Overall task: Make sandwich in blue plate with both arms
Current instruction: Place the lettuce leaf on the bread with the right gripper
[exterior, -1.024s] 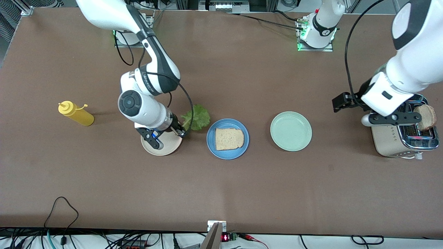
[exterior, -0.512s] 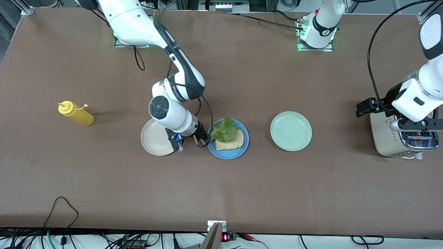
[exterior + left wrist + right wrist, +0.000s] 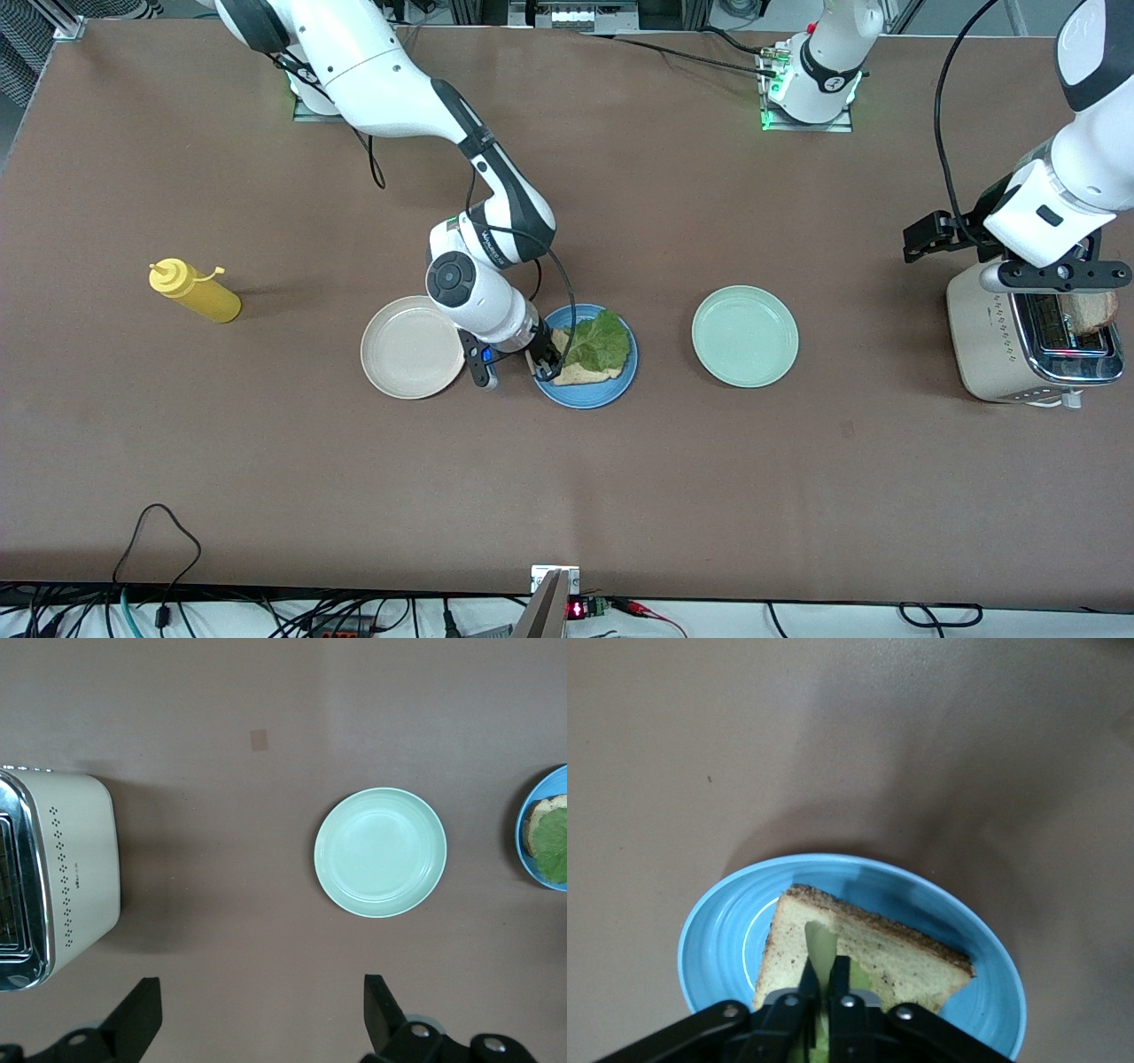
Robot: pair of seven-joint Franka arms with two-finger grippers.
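Note:
The blue plate (image 3: 585, 399) lies near the table's middle with one bread slice (image 3: 580, 376) on it. A green lettuce leaf (image 3: 602, 341) rests on that slice. My right gripper (image 3: 542, 361) is low over the plate's edge, shut on the leaf's pale stem (image 3: 819, 943) above the bread (image 3: 886, 948) and plate (image 3: 718, 939). A second bread slice (image 3: 1095, 310) sits in the toaster (image 3: 992, 346) at the left arm's end. My left gripper (image 3: 1054, 276) hovers over the toaster, open and empty (image 3: 261, 1019).
A beige plate (image 3: 412, 347) lies beside the blue plate toward the right arm's end, with a yellow squeeze bottle (image 3: 193, 292) past it. A pale green plate (image 3: 744, 336) lies between the blue plate and the toaster; the left wrist view shows this green plate (image 3: 381, 850) too.
My right arm carried the lettuce from over the beige plate and lowered it onto the bread in the blue plate. My left gripper shifted above the toaster.

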